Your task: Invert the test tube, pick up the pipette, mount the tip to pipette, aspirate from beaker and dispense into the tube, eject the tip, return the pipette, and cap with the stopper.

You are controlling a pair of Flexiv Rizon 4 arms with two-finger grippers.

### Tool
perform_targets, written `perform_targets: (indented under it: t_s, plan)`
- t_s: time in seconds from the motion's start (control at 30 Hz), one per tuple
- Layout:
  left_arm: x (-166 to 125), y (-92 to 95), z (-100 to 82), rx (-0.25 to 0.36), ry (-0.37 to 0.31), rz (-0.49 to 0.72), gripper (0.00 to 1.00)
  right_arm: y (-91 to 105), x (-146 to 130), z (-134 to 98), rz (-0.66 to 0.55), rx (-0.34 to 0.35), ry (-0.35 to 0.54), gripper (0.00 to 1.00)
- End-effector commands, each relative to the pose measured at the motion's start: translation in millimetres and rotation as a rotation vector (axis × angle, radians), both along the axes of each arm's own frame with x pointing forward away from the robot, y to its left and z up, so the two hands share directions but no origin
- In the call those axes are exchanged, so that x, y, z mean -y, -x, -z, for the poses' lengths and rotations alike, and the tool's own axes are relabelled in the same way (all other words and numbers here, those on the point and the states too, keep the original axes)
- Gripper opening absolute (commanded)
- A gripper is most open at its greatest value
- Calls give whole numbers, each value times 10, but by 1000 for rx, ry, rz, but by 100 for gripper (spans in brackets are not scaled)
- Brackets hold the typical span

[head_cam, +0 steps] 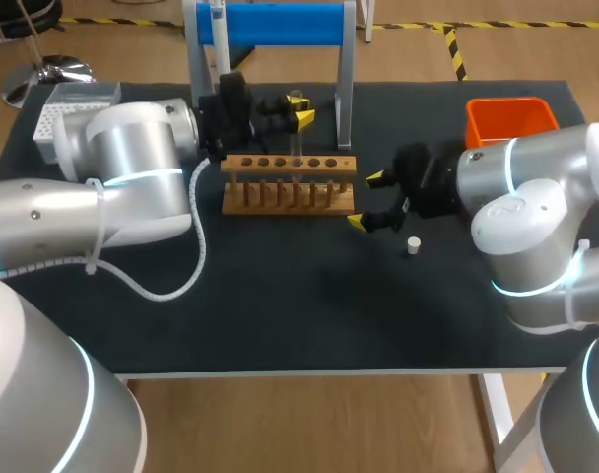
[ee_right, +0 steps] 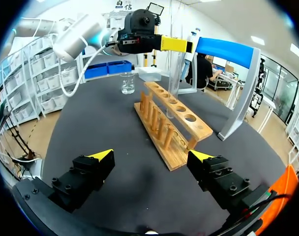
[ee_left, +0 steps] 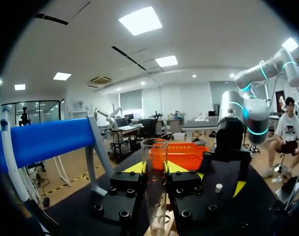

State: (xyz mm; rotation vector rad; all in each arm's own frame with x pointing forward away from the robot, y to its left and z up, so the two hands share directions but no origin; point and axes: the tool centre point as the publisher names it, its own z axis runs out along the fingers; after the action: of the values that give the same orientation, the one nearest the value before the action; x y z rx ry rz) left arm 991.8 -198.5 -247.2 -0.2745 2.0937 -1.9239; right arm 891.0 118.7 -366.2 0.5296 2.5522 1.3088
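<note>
My left gripper [head_cam: 298,115] is shut on a clear test tube [head_cam: 298,138], held upright over the wooden rack [head_cam: 290,182]. In the left wrist view the tube [ee_left: 154,187] stands between the yellow-tipped fingers [ee_left: 134,167] with its open rim upward. From the right wrist view the tube [ee_right: 175,78] hangs from the left gripper [ee_right: 159,43] down to the rack's top board [ee_right: 171,118]. My right gripper [head_cam: 368,202] stands open, nothing in it, just right of the rack; it [ee_right: 152,157] faces the rack's end. A small white stopper [head_cam: 414,245] lies on the mat near it. The pipette [ee_right: 191,46] hangs on the blue stand [head_cam: 270,25]. A beaker [ee_right: 128,82] stands beyond the rack.
An orange bin [head_cam: 511,118] sits at the back right corner. A white tip box [head_cam: 68,108] is at the back left. The blue stand's legs rise directly behind the rack. The black mat [head_cam: 299,305] covers the table.
</note>
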Motion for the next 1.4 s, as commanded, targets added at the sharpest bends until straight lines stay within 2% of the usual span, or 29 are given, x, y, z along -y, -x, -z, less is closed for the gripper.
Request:
perform_targets:
  t_s: [0.03, 0.9, 1.4]
  plan:
    - [21, 1, 49, 2, 4, -11, 0, 7, 8, 0, 0, 0, 0, 100]
    - [-1, -19, 253, -19, 5, -25, 0, 7, 8, 0, 0, 0, 0, 100]
    - [8, -19, 325, -21, -27, -17, 0, 7, 8, 0, 0, 0, 0, 100]
